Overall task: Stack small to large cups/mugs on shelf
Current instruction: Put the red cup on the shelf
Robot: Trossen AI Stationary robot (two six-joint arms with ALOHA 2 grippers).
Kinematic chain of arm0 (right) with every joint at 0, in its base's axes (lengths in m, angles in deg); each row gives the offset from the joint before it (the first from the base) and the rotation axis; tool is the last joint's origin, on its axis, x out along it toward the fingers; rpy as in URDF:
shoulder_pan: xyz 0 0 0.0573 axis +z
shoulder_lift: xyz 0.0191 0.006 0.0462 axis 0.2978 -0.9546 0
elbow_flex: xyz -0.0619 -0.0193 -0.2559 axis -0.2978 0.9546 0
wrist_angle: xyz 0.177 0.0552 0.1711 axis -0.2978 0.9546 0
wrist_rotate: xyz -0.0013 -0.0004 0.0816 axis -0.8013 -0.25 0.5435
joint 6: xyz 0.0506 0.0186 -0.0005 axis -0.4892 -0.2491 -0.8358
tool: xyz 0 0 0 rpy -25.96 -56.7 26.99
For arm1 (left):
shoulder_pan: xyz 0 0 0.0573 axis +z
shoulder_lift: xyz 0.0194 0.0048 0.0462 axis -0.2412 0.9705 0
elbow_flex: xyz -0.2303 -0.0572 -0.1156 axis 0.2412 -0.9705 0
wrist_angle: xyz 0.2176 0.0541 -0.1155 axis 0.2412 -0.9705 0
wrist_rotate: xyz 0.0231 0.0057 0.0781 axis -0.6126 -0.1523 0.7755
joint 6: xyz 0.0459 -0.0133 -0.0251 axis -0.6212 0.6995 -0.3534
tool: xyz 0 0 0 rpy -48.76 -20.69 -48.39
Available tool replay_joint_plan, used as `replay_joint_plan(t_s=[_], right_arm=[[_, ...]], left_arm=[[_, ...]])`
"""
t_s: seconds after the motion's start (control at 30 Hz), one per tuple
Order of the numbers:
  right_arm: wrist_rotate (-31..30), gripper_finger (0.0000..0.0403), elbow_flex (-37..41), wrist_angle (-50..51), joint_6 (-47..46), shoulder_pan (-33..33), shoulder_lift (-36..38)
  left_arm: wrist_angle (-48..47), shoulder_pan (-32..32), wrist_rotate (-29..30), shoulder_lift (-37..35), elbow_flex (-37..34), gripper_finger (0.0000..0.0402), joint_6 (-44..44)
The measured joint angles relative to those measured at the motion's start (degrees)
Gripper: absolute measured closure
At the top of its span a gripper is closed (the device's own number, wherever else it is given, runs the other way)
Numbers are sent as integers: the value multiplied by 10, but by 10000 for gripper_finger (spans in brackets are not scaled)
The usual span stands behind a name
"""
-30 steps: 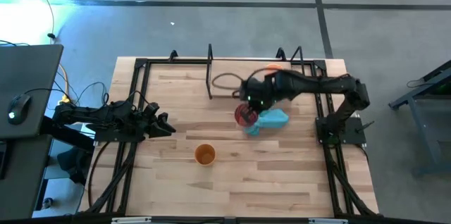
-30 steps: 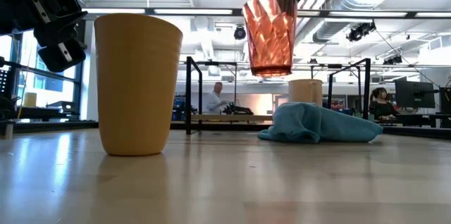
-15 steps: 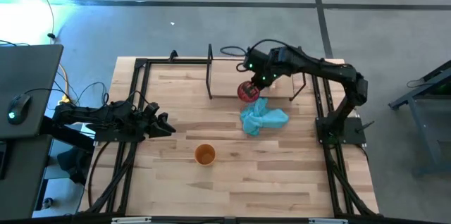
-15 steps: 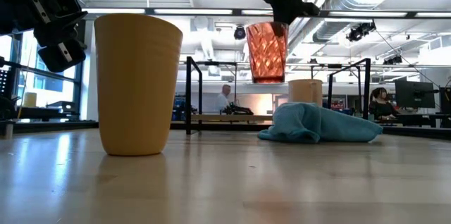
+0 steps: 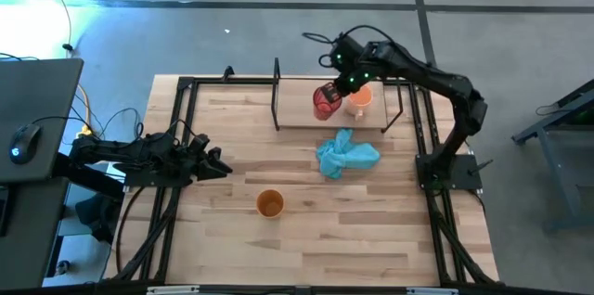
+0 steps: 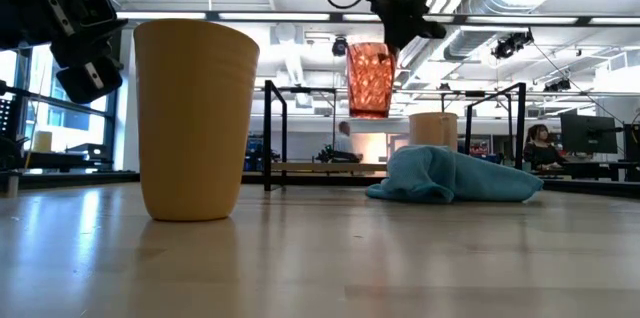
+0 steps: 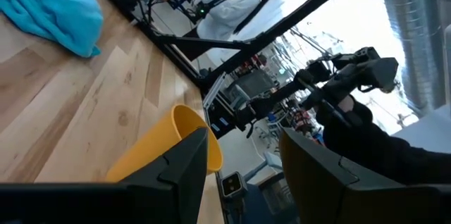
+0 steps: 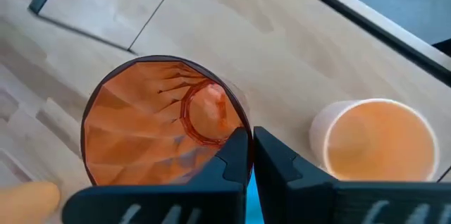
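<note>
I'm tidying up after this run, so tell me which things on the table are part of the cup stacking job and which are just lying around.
Part of the job:
red cup, held by the right gripper over the shelf
pale mug on the shelf
amber cup on the table

Just lying about:
blue cloth

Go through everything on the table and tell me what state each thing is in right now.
Red translucent cup: upright, lifted over the shelf, rim pinched by the right gripper.
Pale orange mug: upright on the shelf.
Amber-orange cup: upright on the table.
Blue cloth: crumpled.
Left gripper: open, idle.
</note>
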Motion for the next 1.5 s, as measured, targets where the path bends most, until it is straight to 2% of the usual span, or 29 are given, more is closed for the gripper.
replay_joint_plan(t_s=[0.3,0.7,1.07,1.5], right_arm=[[21,403,0,-21,5,-39,-5],[67,403,0,-35,28,-68,-66],[73,403,0,-35,36,-112,-67],[84,403,0,-38,40,-119,-88]], left_arm=[[-4,0,23,0,0,236,0],[-4,0,26,0,0,236,11],[-6,0,33,0,0,236,4],[-8,0,48,0,0,236,0]])
